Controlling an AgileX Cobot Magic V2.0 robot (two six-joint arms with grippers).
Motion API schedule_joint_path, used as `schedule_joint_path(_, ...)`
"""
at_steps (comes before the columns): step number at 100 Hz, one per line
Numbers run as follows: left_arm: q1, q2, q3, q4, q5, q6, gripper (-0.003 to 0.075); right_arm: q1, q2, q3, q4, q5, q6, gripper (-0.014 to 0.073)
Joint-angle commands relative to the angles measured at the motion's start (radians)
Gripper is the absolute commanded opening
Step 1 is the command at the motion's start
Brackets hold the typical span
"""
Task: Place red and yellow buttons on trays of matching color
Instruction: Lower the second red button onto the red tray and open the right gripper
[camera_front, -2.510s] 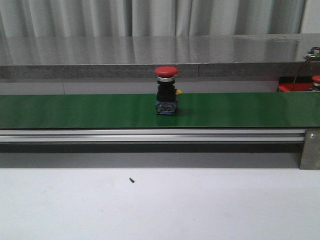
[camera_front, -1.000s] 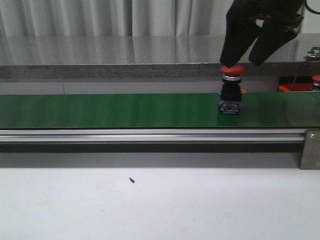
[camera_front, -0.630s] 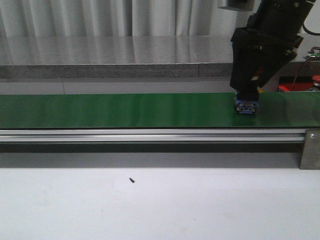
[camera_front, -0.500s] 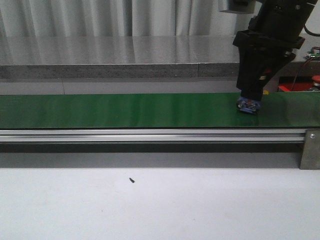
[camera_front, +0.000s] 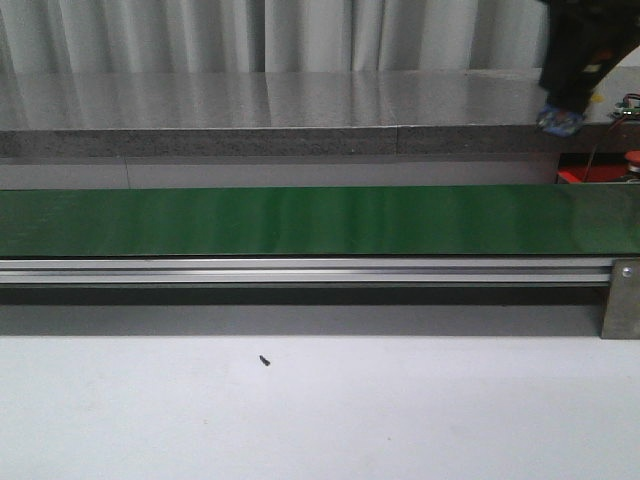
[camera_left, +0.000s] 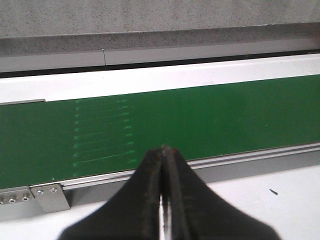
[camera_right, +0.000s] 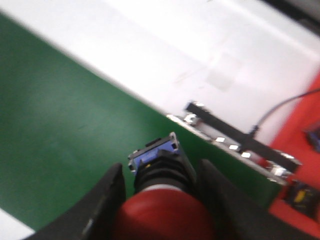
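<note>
My right gripper (camera_front: 566, 100) hangs at the far right, above the green belt (camera_front: 300, 220), shut on a red button. In the front view only the button's blue base (camera_front: 561, 121) shows below the fingers. The right wrist view shows the red domed cap (camera_right: 162, 215), black body and blue base between the two fingers of the right gripper (camera_right: 161, 172). The red tray (camera_front: 578, 176) lies behind the belt's right end with another red button (camera_front: 632, 158) on it, and shows in the wrist view as the red tray (camera_right: 305, 145). My left gripper (camera_left: 163, 150) is shut and empty over the belt's near rail. A yellow button and a yellow tray are out of view.
An aluminium rail (camera_front: 300, 268) runs along the belt's front edge, with a bracket (camera_front: 622, 300) at its right end. A grey stone ledge (camera_front: 250, 110) runs behind the belt. Thin wires (camera_right: 280, 112) trail near the tray. A small dark speck (camera_front: 264, 361) lies on the white table.
The red button rode rightward along the belt. My right gripper came down over it, shut on it and lifted it up and to the right, off the belt.
</note>
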Motion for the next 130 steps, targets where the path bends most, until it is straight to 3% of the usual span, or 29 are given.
schedule_joint_path(1, -0.008, 0.001, -0.027, -0.03, -0.061, 0.001, -0.002, -0.075, -0.058, -0.074, -0.013, -0.052, 0.003, 0.0083)
schedule_joint_path(18, -0.008, 0.001, -0.027, -0.03, -0.061, 0.001, -0.002, -0.207, -0.032, -0.132, -0.018, -0.145, 0.01, 0.0083)
schedule_joint_path(43, -0.008, 0.001, -0.027, -0.03, -0.061, 0.001, -0.002, -0.306, 0.095, -0.24, -0.018, -0.135, 0.01, 0.0083)
schedule_joint_path(82, -0.008, 0.001, -0.027, -0.03, -0.061, 0.001, -0.002, -0.312, 0.35, -0.463, -0.033, -0.053, 0.02, 0.0083)
schedule_joint_path(130, -0.008, 0.001, -0.027, -0.03, -0.061, 0.001, -0.002, -0.312, 0.439, -0.481, -0.088, -0.032, 0.021, 0.0083)
